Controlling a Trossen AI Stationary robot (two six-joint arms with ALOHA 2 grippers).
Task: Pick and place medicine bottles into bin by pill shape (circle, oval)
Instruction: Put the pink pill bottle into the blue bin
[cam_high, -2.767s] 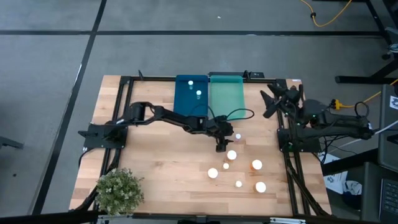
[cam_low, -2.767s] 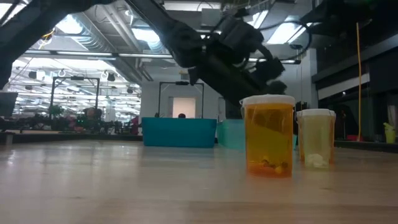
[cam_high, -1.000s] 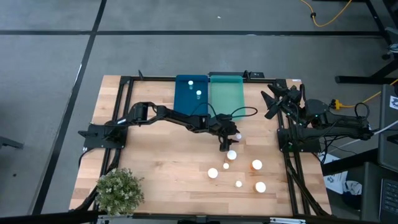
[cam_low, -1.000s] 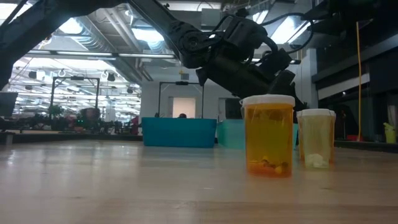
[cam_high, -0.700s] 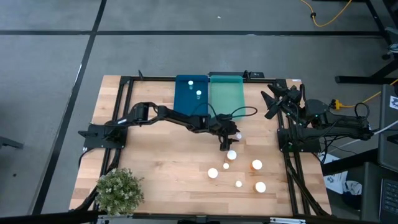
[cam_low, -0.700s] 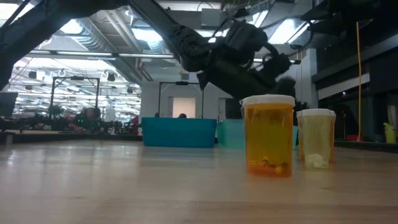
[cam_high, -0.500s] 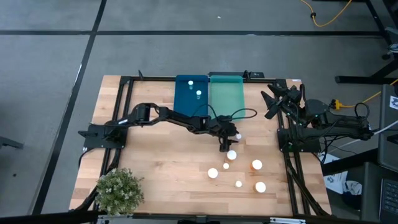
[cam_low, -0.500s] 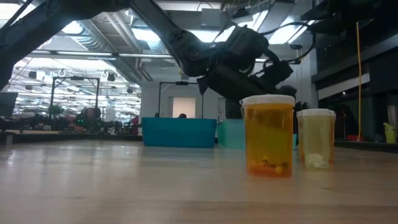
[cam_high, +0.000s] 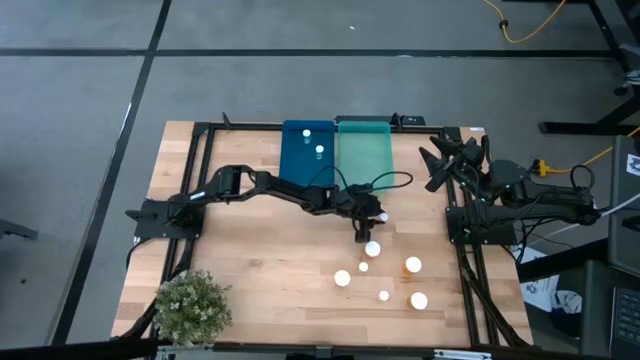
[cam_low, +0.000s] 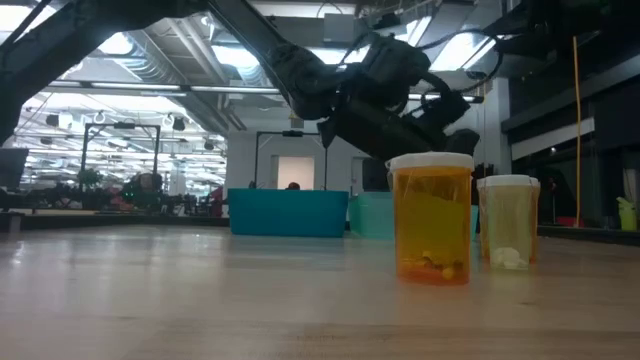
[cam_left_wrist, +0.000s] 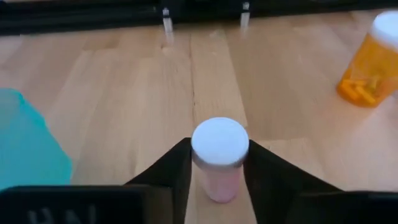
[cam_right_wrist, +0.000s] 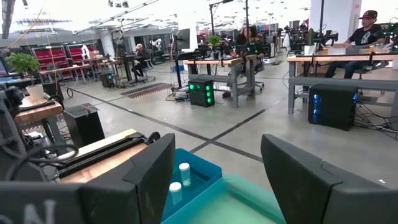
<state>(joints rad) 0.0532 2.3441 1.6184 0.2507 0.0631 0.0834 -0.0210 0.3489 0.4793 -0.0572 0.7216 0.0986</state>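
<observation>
A small medicine bottle (cam_left_wrist: 219, 142) with a white cap and a pale pink body stands upright between the fingers of my left gripper (cam_left_wrist: 219, 149), which is shut on it mid-table (cam_high: 380, 216). Several more white-capped bottles (cam_high: 372, 249) stand on the wood nearer the front, two of them amber (cam_high: 412, 265). The dark blue bin (cam_high: 307, 150) holds two bottles; the teal bin (cam_high: 365, 152) stands beside it. My right gripper (cam_right_wrist: 214, 186) waits open at the table's far right (cam_high: 440, 160). My left gripper pinches the small bottle between its two fingers (cam_left_wrist: 177, 168), one on each side, at the cap's rim and the top of the body (cam_left_wrist: 198, 157). The bottle is upright. Whether its base is on the table, I cannot tell.
A potted plant (cam_high: 192, 305) sits at the near left corner. In the low view an amber bottle (cam_low: 432, 218) and a paler one (cam_low: 509, 222) stand close in front. Black frame rails (cam_high: 200, 150) run along the table's edges. Bare wood lies left of the bottles.
My left gripper has shifted slightly over the small bottle and shut on it. The bottle is still in the same spot on the table.
</observation>
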